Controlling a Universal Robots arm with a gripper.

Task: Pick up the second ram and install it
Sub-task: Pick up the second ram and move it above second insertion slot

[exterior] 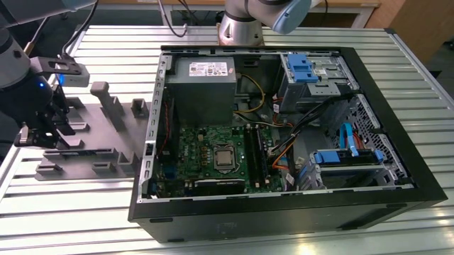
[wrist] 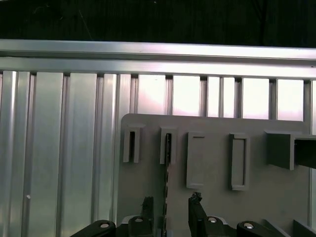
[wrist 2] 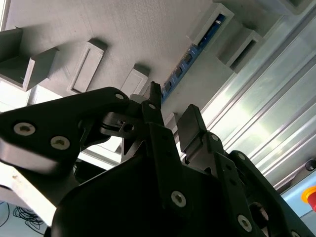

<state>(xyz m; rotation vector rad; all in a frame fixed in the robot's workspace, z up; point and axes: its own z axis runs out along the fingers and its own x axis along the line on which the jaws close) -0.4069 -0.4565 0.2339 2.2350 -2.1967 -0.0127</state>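
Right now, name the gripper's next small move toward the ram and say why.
Probably lower the gripper straight down over the second ram. In the first wrist view its open fingers stand on either side of the stick's thin edge, which sits upright in the grey fixture. The fingertips appear short of it, so closing now would likely miss.

Open computer case point(exterior: 284, 215) lies on slatted aluminium table point(exterior: 426, 95). Inside the case I see a grey power supply point(exterior: 202, 87), green motherboard point(exterior: 206, 151) beside it, processor point(exterior: 225, 157) mid-board, blue drive caddy point(exterior: 305, 66) and loose cables point(exterior: 298, 119). Grey fixture plate point(exterior: 99, 133) sits just outside the case, on the exterior view's left, flat on the table.
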